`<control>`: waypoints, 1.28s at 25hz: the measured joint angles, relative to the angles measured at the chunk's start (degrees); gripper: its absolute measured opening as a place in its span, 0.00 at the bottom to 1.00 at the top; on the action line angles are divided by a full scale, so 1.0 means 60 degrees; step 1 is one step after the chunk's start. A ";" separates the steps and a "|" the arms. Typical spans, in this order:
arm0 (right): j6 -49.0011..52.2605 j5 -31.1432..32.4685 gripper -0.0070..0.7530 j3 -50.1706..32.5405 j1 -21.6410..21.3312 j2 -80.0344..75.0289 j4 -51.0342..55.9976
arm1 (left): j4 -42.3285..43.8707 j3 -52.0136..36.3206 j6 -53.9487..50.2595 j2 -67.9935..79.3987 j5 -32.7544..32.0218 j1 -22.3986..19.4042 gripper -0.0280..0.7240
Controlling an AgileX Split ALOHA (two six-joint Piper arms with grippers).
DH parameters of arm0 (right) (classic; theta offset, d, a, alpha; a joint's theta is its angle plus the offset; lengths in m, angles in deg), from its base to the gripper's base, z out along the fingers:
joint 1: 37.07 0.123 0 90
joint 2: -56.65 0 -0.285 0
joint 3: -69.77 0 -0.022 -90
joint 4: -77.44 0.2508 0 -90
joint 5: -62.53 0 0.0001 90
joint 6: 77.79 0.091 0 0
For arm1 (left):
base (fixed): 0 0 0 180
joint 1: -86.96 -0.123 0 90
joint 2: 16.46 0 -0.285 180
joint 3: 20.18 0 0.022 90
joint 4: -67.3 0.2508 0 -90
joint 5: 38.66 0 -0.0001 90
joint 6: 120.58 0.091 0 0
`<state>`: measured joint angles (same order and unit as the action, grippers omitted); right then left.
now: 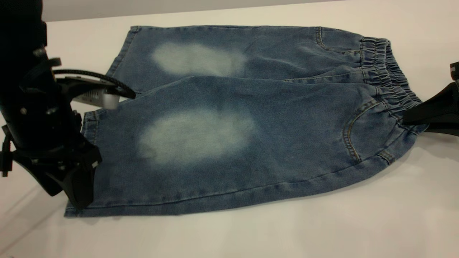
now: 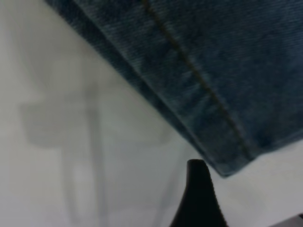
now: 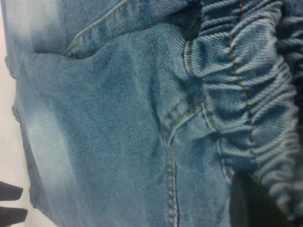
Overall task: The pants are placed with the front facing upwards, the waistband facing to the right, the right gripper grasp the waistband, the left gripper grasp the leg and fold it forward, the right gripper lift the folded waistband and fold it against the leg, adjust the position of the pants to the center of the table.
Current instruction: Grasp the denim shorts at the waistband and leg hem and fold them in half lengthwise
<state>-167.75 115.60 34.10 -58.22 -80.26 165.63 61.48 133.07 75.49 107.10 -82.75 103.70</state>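
From the exterior view I see the pants (image 1: 244, 118) lying flat across the table (image 1: 251, 233), front up, legs toward nine o'clock and the waistband (image 1: 389, 77) at three o'clock. My left gripper (image 1: 80, 186) hangs at the near leg's hem corner around eight o'clock; I cannot tell from here how far apart its fingers are. My right gripper (image 1: 412, 118) meets the waistband's near end at three o'clock, and it looks clamped on the fabric, though the contact is partly hidden. In the left wrist view one dark fingertip (image 2: 198, 189) sits just beside the hem corner (image 2: 227, 163), not yet around it, so I'd slide it under that edge before closing. The right wrist view is filled with denim and ruching, with dark fingertips showing low in the picture. To fold cleanly, I'd want both grips secure and lift together, keeping the near edge taut.
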 joint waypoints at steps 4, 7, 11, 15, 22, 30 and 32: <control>0.0000 0.0000 0.06 0.0000 0.0000 0.0000 -0.0009 | 0.0060 0.0000 0.0000 0.0214 0.0310 0.0000 0.65; 0.0000 0.0000 0.06 0.0000 0.0000 0.0000 -0.0009 | -0.0024 0.0000 0.0000 0.0388 0.0477 0.0000 0.65; 0.0000 0.0000 0.06 0.0000 0.0000 0.0000 -0.0025 | -0.0025 0.0000 0.0000 0.0504 0.0629 0.0000 0.65; 0.0000 0.0000 0.06 0.0000 0.0000 0.0000 -0.0025 | -0.0063 0.0000 -0.0009 0.0512 0.0638 0.0000 0.65; 0.0000 0.0000 0.06 0.0000 0.0000 0.0000 -0.0025 | -0.0089 0.0000 -0.0016 0.0523 0.0732 0.0000 0.49; 0.0000 0.0000 0.06 0.0000 0.0000 0.0000 -0.0025 | -0.0350 -0.0007 -0.0007 0.0534 0.0821 0.0000 0.19; 0.0000 0.0000 0.06 0.0000 0.0000 0.0000 -0.0025 | -0.0350 -0.0007 -0.0007 0.0534 0.0812 0.0000 0.14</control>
<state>-167.75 115.60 34.10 -58.22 -80.26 165.48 59.38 133.03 75.45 110.30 -77.88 103.70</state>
